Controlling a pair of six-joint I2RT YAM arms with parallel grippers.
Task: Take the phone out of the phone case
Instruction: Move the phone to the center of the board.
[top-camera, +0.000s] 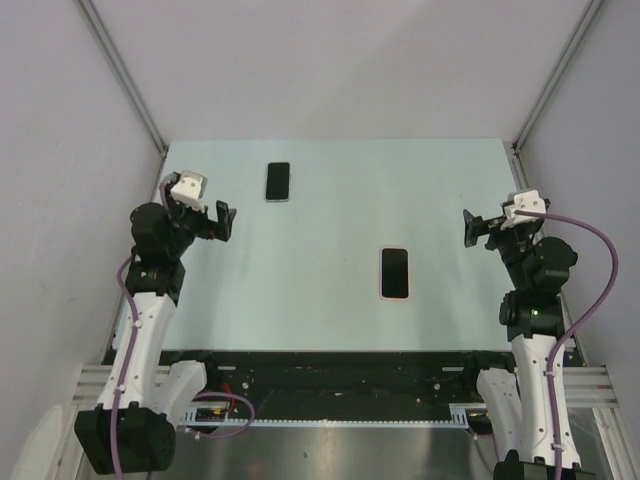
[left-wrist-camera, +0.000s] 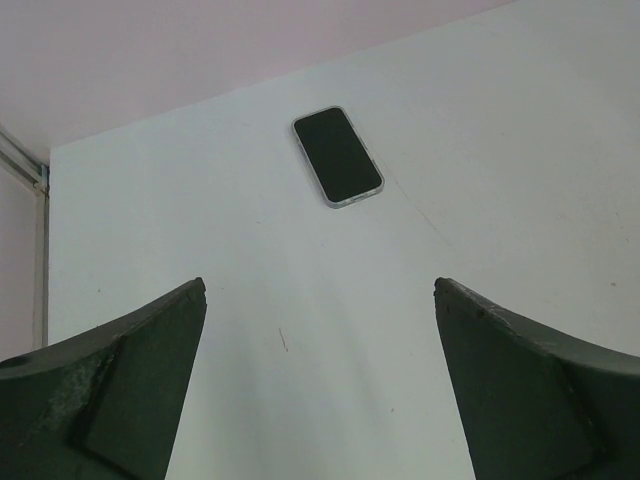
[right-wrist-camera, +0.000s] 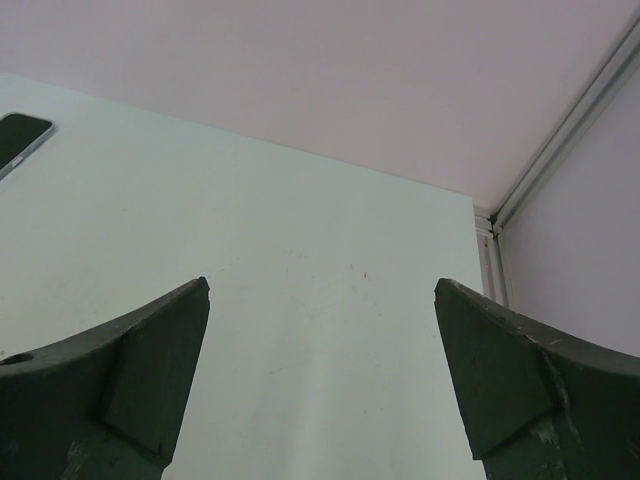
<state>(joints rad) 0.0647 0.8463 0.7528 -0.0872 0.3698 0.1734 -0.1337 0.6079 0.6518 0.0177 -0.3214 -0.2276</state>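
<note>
Top external view: two dark slabs are lying flat on the pale table (top-camera: 300, 320), well apart from each other. The thin-rimmed phone (top-camera: 278, 182) is sitting toward the far left, long axis running away from the arms. The white-bordered slab (top-camera: 395, 273) is lying nearer the middle, right of centre, turned the same way; its border is showing broader and paler, reading as a phone case around a dark face; cannot tell from here whether a phone is seated inside it.

The left gripper (top-camera: 224, 222) is hovering over the table's left side, near the thin-rimmed phone but not touching it. The right gripper (top-camera: 468, 228) is hovering over the right side, apart from both slabs.

Left wrist view: the left gripper (left-wrist-camera: 320, 290) is standing with its fingers (left-wrist-camera: 130, 390) spread wide, nothing between them. The thin-rimmed phone (left-wrist-camera: 338, 155) is lying ahead on bare table, face dark and glossy, pale rim showing all round.

Right wrist view: the right gripper (right-wrist-camera: 322, 290) is likewise spread wide and carrying nothing. A dark phone corner (right-wrist-camera: 18, 140) is peeking in at the left edge, flat on the table; cannot tell which of the two slabs it belongs to.
</note>
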